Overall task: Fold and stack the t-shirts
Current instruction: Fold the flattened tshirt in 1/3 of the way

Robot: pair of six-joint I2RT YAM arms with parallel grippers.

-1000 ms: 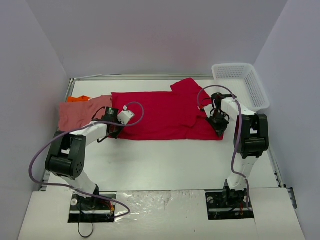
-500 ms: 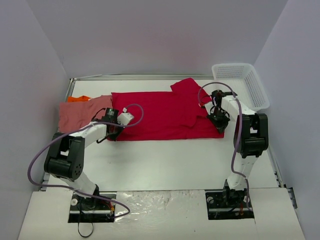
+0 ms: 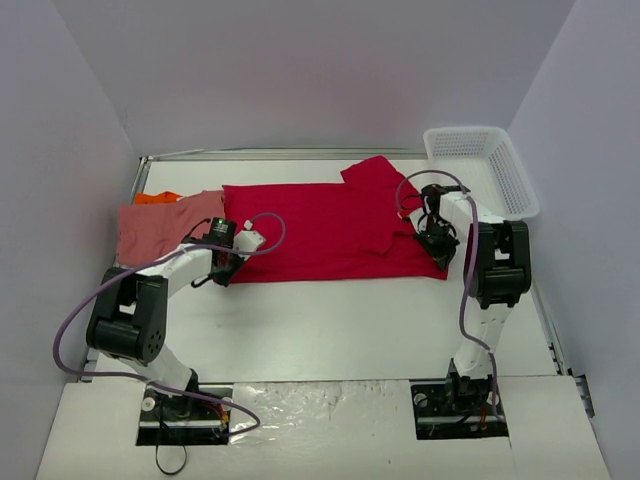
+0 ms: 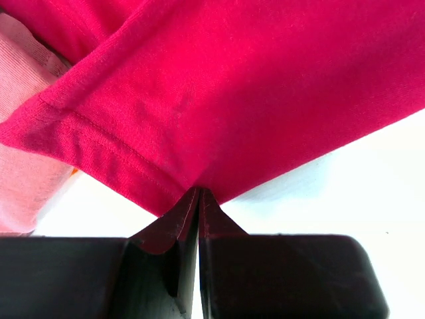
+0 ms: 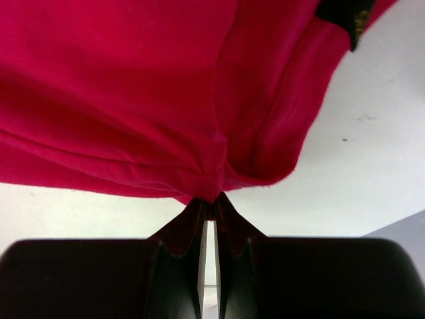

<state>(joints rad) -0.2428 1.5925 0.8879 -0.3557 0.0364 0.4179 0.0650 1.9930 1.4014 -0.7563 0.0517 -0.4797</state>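
The bright red t-shirt [image 3: 320, 225] lies spread across the middle of the table. My left gripper [image 3: 226, 262] is shut on its near left hem corner; the left wrist view shows the hem [image 4: 126, 166] pinched at my fingertips. My right gripper [image 3: 436, 240] is shut on its near right edge, and the cloth [image 5: 166, 100] bunches at the tips in the right wrist view. The salmon pink t-shirt [image 3: 155, 225] lies at the left, partly under the red one, and also shows in the left wrist view [image 4: 20, 100]. A bit of the orange t-shirt [image 3: 157, 197] shows behind it.
A white mesh basket [image 3: 482, 170] stands at the back right corner. The table [image 3: 330, 320] is white with walls on three sides. Both arms' cables loop above the shirt's ends.
Both grippers have stayed in about the same places with the red shirt's near edge held, so that edge still lies about where it was.
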